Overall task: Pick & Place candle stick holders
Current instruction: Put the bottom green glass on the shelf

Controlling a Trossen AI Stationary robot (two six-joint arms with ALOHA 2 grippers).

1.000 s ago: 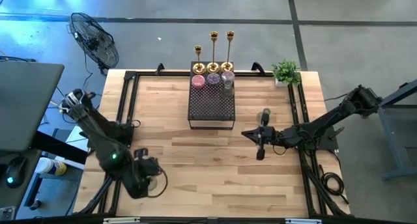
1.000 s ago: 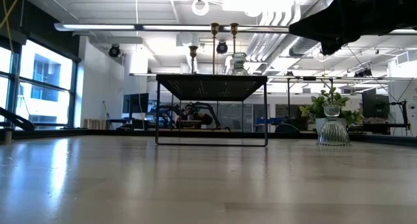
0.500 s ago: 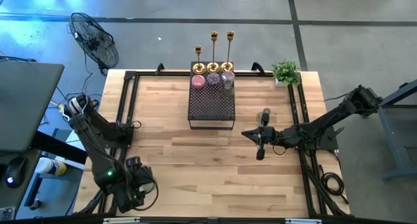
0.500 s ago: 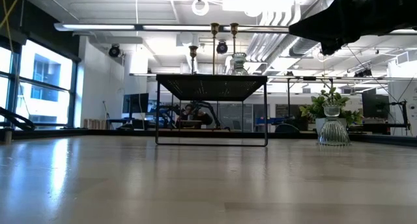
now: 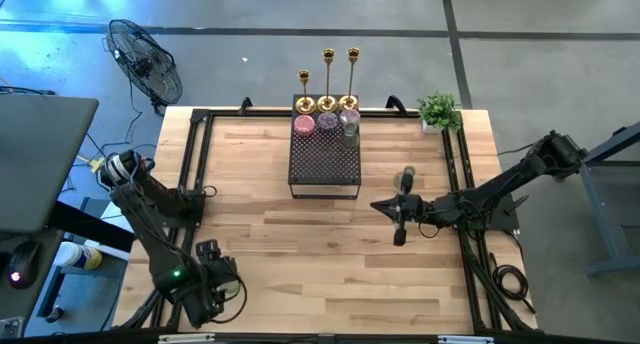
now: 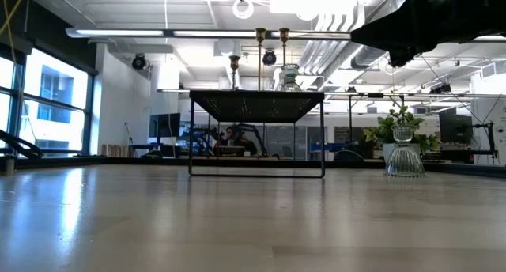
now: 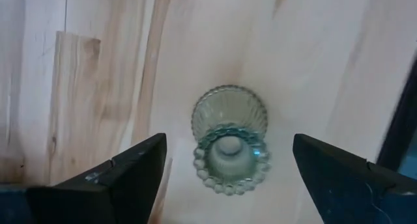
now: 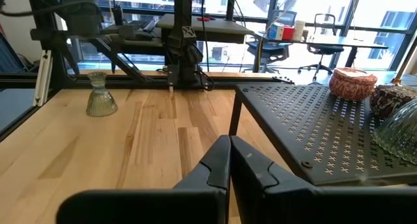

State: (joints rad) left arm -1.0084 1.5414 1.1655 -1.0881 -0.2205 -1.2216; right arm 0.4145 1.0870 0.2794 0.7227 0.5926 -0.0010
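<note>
Left pincer (image 7: 225,178): we are seeing it hanging fingers spread over a pale green glass cup (image 7: 229,139) – at the table's (image 5: 300,244) near-left corner.
Right pincer (image 8: 229,160): fingers are pressing together, mid-table.
Mesh stand (image 5: 325,149): carrying cups – gold candlesticks (image 5: 327,79) at its far end.

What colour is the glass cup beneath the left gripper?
Pale green glass cup, ribbed with a beaded rim; clearest in the left wrist view.

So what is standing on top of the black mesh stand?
On the black mesh stand, along its far edge, stand three gold candlesticks and some small glass cups, pink-purple and clear. Their exact number cannot be counted; they overlap.
</note>
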